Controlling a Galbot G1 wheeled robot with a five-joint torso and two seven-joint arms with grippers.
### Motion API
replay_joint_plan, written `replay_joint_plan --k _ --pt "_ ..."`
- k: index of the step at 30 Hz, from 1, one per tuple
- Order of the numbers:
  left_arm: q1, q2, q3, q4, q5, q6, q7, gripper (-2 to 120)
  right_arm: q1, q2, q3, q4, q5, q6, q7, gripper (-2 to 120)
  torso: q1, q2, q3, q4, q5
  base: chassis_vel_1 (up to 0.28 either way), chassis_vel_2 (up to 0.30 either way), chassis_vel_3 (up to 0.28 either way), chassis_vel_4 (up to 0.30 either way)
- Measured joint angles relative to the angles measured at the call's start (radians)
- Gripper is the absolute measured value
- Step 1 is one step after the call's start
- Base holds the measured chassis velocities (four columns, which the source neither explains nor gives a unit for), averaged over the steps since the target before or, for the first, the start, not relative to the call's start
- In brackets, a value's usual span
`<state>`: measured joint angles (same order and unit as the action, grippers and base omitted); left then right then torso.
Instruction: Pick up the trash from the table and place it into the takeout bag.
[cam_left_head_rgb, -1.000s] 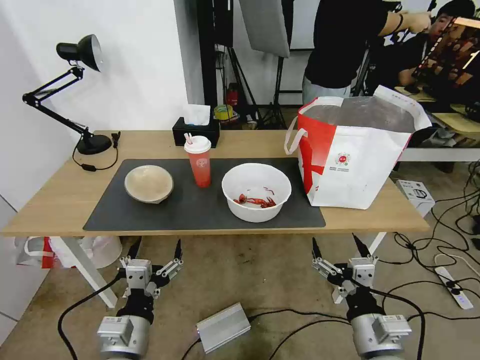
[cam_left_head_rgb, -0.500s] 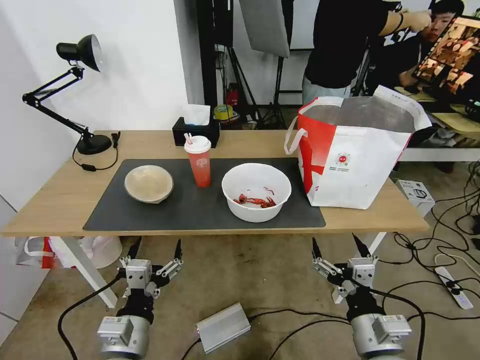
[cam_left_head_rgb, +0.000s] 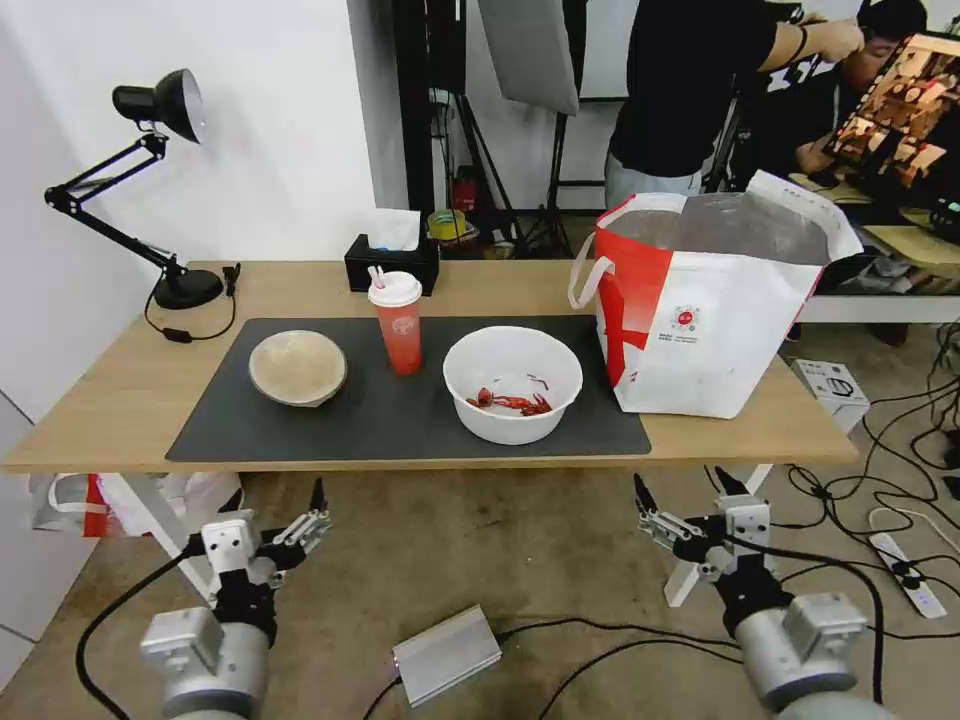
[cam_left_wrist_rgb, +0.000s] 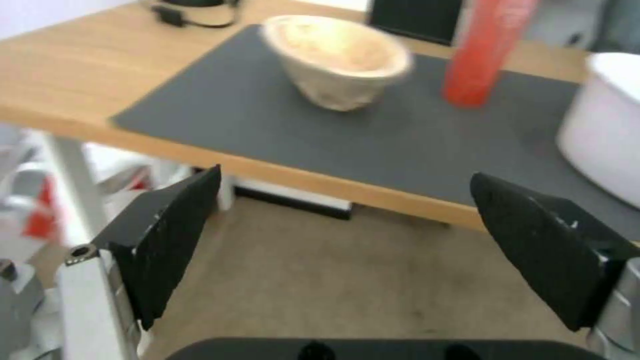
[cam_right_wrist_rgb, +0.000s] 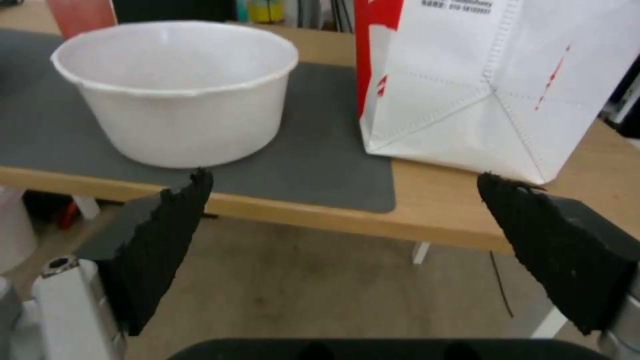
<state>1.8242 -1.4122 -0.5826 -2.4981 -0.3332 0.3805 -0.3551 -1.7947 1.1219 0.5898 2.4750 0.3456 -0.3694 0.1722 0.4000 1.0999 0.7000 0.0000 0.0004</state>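
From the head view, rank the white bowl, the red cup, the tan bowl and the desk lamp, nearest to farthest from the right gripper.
Measured from the right gripper, open in front of the table edge:
1. White bowl, just left of it on the mat.
2. Red cup, mid-mat.
3. Tan bowl, left end of the mat.
4. Desk lamp, far left corner.

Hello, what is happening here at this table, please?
Nothing is held yet. Both arms are held out in front of the table's front edge, left gripper and right gripper open. The tan bowl, red drink cup and white bowl with crayfish scraps stand on the grey mat; the takeout bag stands open beside them.
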Motion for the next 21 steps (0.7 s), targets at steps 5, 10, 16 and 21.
replay_joint_plan --k 5,10,16,21 --pt "0.003 0.010 -0.009 -0.006 -0.017 0.001 -0.018 100 0.009 -0.065 0.006 0.025 0.060 -0.046 0.027 100 0.000 0.000 0.000 -0.0002 -0.0010 0.000 0.000 0.000 0.000" --pt "0.003 0.012 -0.010 -0.006 -0.017 0.000 -0.019 100 0.027 -0.183 0.020 0.029 0.168 -0.096 0.072 100 0.000 0.000 0.000 0.0002 -0.0005 0.000 0.000 0.000 0.000" --pt "0.001 0.010 -0.008 -0.006 -0.017 -0.004 -0.017 100 0.033 -0.185 0.017 0.029 0.185 0.008 0.039 100 0.000 0.000 0.000 0.0000 -0.0004 0.000 0.000 0.000 0.000" --pt "-0.001 0.010 -0.007 -0.004 -0.018 -0.021 -0.014 100 0.036 -0.178 0.015 0.028 0.185 0.043 0.015 100 0.000 0.000 0.000 0.0000 -0.0004 0.000 0.000 0.000 0.000"
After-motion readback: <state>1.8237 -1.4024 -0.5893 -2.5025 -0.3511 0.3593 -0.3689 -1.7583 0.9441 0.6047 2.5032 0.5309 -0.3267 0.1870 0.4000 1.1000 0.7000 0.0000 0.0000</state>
